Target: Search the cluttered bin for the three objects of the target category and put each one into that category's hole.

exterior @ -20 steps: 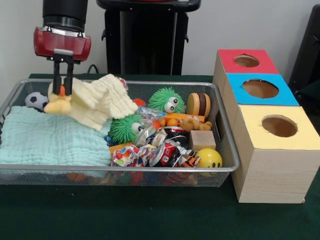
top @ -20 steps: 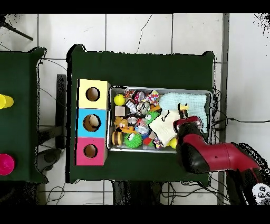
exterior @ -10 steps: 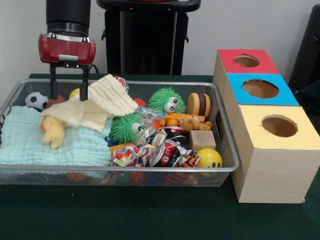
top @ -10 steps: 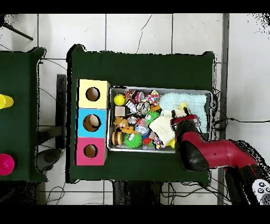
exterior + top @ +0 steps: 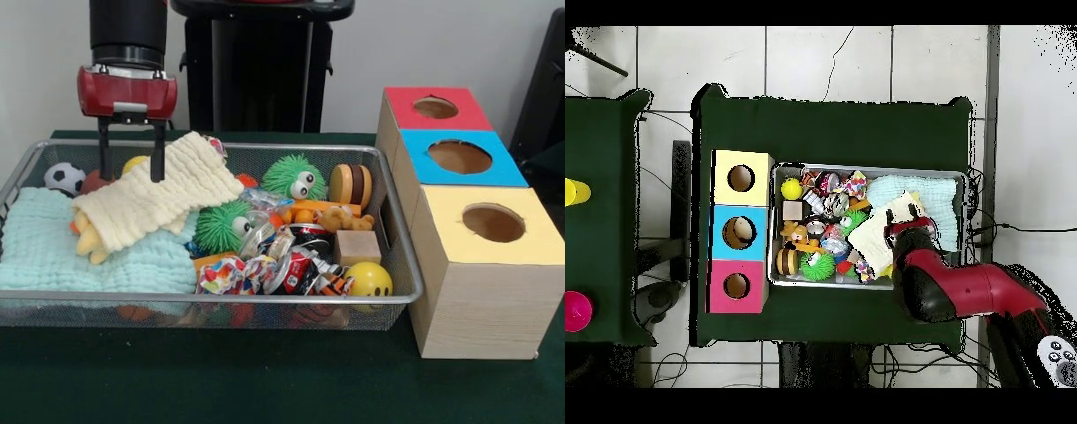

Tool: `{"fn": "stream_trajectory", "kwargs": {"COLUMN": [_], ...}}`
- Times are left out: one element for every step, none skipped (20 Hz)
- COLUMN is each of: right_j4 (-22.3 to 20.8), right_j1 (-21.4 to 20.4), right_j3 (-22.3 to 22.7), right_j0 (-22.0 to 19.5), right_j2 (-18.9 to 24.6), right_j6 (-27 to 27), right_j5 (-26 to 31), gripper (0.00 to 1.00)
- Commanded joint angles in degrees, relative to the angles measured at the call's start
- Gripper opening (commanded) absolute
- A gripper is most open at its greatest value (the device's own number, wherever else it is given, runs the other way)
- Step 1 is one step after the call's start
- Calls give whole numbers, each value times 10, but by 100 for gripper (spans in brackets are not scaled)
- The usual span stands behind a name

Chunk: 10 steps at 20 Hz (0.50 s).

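Gripper (image 5: 132, 168) spread apart over the far-left of the wire bin (image 5: 221, 300), holding nothing.

Its two fingers straddle the upper edge of a cream waffle cloth (image 5: 150, 201), which lies draped over a yellow plush toy (image 5: 88, 243) resting on the pale green cloth (image 5: 79, 256). A small soccer ball (image 5: 62, 177) sits at the far-left corner. To the right lie two green fuzzy balls with eyes (image 5: 296, 177), a toy burger (image 5: 350, 185), a small bear figure (image 5: 340, 218), a wooden block (image 5: 357, 247), a yellow smiley ball (image 5: 369, 280) and crinkled wrappers (image 5: 265, 269). Right of the bin on the green surface (image 5: 265, 380) stand the red box (image 5: 433, 108), blue box (image 5: 459, 157) and yellow box (image 5: 490, 225), each with a round hole on top.
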Motion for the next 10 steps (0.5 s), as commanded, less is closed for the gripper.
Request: {"fn": "stream_trajectory", "kwargs": {"right_j4": [-3, -9, -14, -18, -20, -21, -22, -22, -22, -23], "right_j1": [4, 2, 0, -1, -2, -1, -1, 2, 3, 4], "right_j3": [-2, -4, -5, -7, -6, -7, -7, -8, -11, -13], "right_j0": [8, 7, 10, 8, 7, 3, -1, -8, -10, -12], "right_j2": [27, 28, 27, 30, 33, 40, 47, 54, 58, 61], "right_j6": [58, 56, 52, 49, 48, 45, 43, 41, 39, 36], "right_j5": [-7, -12, -15, -16, -18, -14, -10, -6, -3, 0], "gripper": [100, 100, 100, 100, 100, 100, 100, 100, 100, 100]}}
